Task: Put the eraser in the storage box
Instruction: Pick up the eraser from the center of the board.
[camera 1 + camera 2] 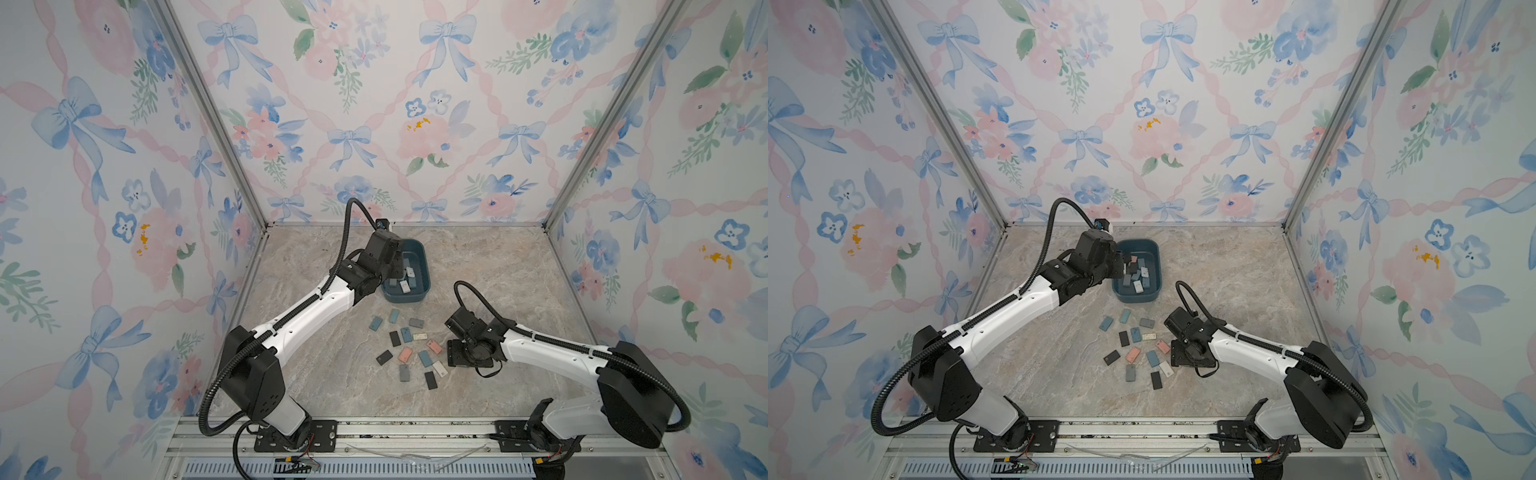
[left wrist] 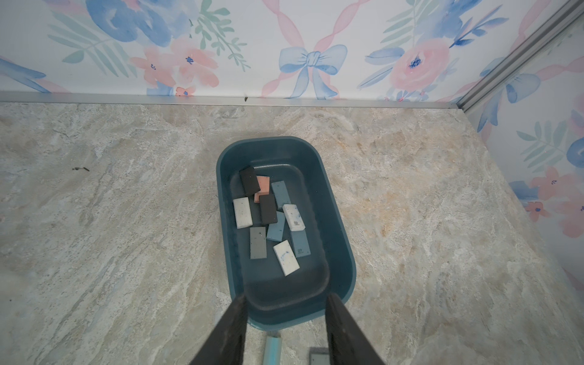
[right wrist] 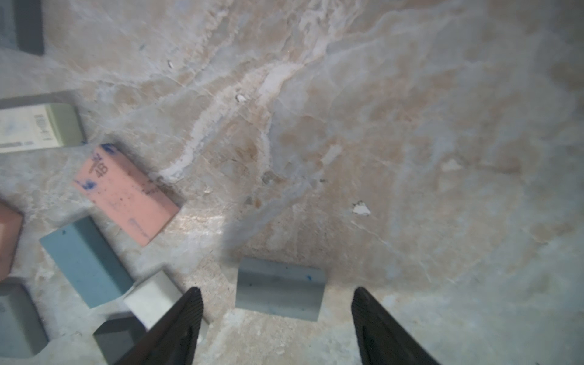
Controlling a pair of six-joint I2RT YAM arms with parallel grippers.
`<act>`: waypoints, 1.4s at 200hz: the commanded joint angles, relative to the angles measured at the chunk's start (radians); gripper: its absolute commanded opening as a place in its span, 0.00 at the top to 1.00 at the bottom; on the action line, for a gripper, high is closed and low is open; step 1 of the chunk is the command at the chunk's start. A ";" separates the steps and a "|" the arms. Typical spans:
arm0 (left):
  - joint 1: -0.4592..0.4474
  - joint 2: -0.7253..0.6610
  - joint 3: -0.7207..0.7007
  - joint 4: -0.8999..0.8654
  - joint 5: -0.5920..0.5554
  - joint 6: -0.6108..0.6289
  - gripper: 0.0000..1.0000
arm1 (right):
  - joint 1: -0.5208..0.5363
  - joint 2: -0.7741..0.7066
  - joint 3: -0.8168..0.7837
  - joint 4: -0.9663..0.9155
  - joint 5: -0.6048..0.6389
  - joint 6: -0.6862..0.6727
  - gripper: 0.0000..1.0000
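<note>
The storage box (image 1: 424, 254) (image 1: 1158, 249) (image 2: 340, 246) is a dark teal tub near the back of the table, with several erasers (image 2: 268, 215) lying in it. My left gripper (image 2: 287, 301) hangs over its near end, open and empty; in both top views it shows at the box's left side (image 1: 397, 266) (image 1: 1122, 266). My right gripper (image 3: 277, 292) is low over the table, open, and a grey-blue eraser (image 3: 279, 289) lies flat on the marble between its fingertips without touching either one. In the top views the right wrist (image 1: 469, 332) hides that eraser.
Several loose erasers (image 1: 411, 349) (image 1: 1138, 353) lie scattered on the table in front of the box, just left of the right gripper. Closest to it are a white one (image 3: 151, 300), a blue one (image 3: 85, 262) and a pink one (image 3: 126, 192). Walls close in three sides.
</note>
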 commanded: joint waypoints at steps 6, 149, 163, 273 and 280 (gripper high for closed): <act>0.003 -0.039 -0.025 0.018 -0.023 -0.014 0.56 | 0.014 0.035 -0.021 0.007 0.015 0.013 0.24; 0.003 -0.019 -0.029 0.017 -0.028 -0.013 0.56 | 0.021 0.087 -0.027 0.054 -0.017 0.024 0.51; 0.003 -0.016 -0.030 0.016 -0.027 -0.016 0.56 | 0.021 0.090 -0.023 0.054 -0.023 0.021 0.53; 0.006 -0.020 -0.047 0.017 -0.037 -0.016 0.56 | 0.014 0.037 0.075 -0.046 0.017 -0.037 0.53; 0.006 -0.023 -0.050 0.015 -0.039 -0.017 0.56 | 0.008 0.030 0.087 -0.055 0.018 -0.044 0.53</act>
